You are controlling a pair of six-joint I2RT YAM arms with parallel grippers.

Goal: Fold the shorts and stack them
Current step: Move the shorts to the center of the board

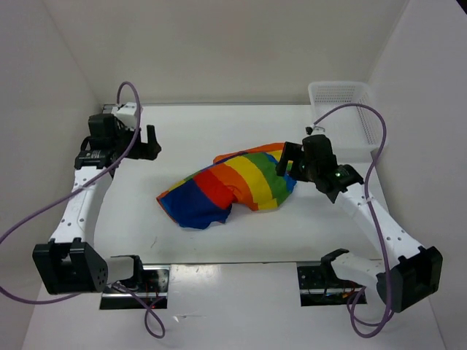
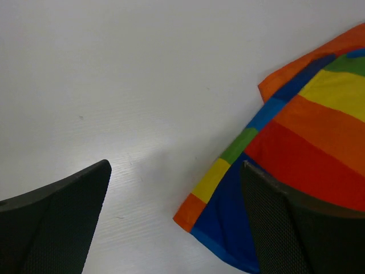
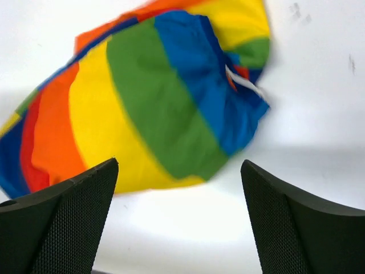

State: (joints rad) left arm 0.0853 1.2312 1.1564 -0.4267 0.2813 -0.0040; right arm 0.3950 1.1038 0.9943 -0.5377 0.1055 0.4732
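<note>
The rainbow-striped shorts point(image 1: 230, 186) lie crumpled in a heap in the middle of the table. My right gripper point(image 1: 288, 162) is open and empty, just right of the heap's green and blue end. In the right wrist view the shorts point(image 3: 148, 108) lie beyond my open fingers point(image 3: 63, 222), with bare table between them. My left gripper point(image 1: 149, 142) is open and empty at the far left, well apart from the cloth. In the left wrist view the shorts point(image 2: 302, 148) fill the right side, a blue and orange corner near the right finger point(image 2: 296, 228).
A white mesh basket point(image 1: 341, 109) stands at the back right corner of the table point(image 1: 219, 131). White walls close in the back and sides. Purple cables loop from both arms.
</note>
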